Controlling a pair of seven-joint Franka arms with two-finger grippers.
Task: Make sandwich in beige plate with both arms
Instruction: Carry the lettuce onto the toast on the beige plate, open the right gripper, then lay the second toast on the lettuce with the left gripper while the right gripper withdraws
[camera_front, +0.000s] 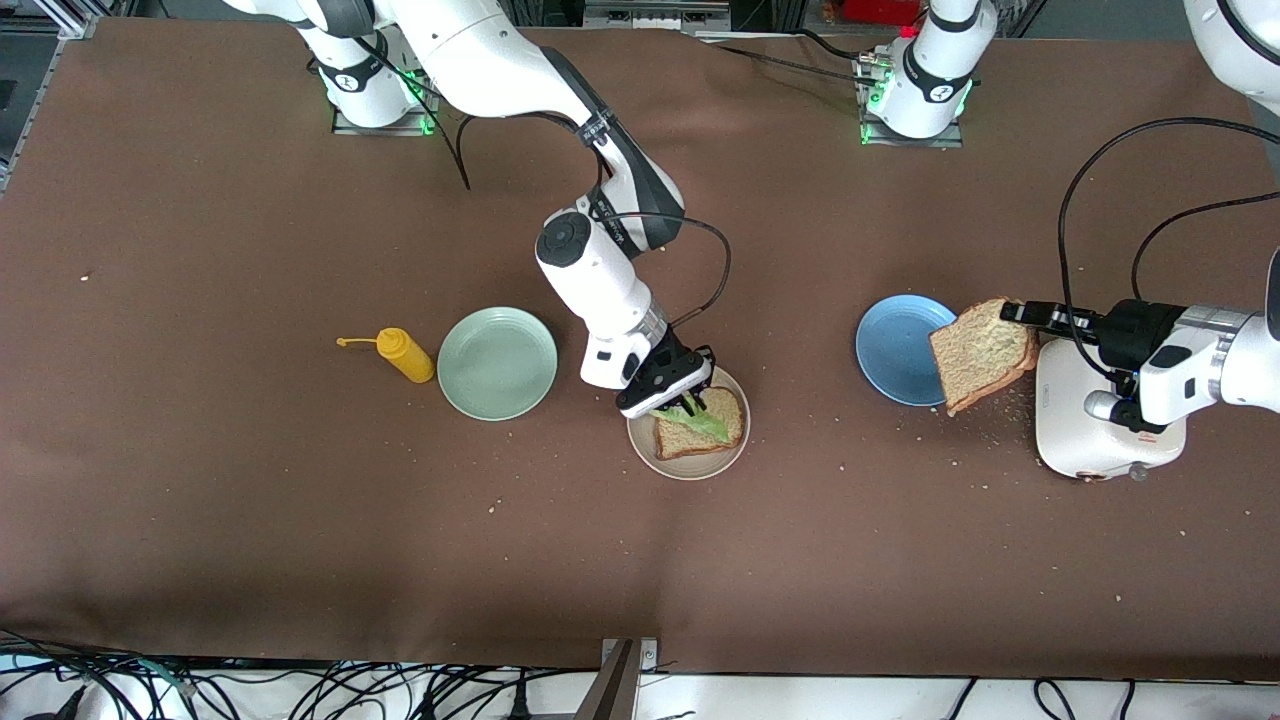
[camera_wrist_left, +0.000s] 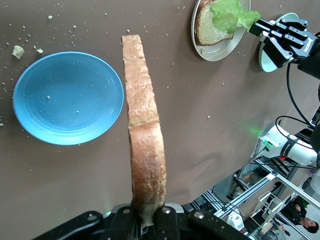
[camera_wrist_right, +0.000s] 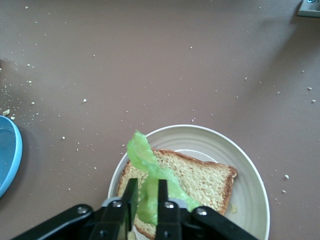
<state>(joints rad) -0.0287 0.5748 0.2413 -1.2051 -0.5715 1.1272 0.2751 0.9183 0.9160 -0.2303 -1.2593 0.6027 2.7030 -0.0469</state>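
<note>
Brown table (camera_front: 250, 520): cloth-covered and crumb-strewn, filling the frame; everything I work with sits on its middle band.
White toaster (camera_front: 1085, 440): at the right edge of the front view, under my left wrist; I judge the lifted slice came from there.
Mint-green plate (camera_front: 497, 362): left of centre and bare, not part of my job.
Blue plate (camera_front: 900, 345): right of centre, bare apart from crumbs.
Beige plate (camera_front: 690, 462): centre of the frame, the place where the sandwich is being built.
Bottom slice (camera_front: 725, 415): lying flat in the beige plate as the base layer.
Top slice (camera_front: 983, 352): hanging on edge, over the blue plate's rim; I hold it by its crust so its faces stay free for laying down.
Lettuce leaf (camera_front: 705, 422): draped over the bottom slice, one end between my right fingers.
Yellow squeeze bottle (camera_front: 405, 354): lying on its side beside the mint-green plate.
Left gripper (camera_front: 1022, 312): clamped tight on the top slice's edge, waiting.
Right gripper (camera_front: 678, 392): low over the beige plate, fingers narrowly parted with the leaf between them; I judge I am letting it go.
</note>
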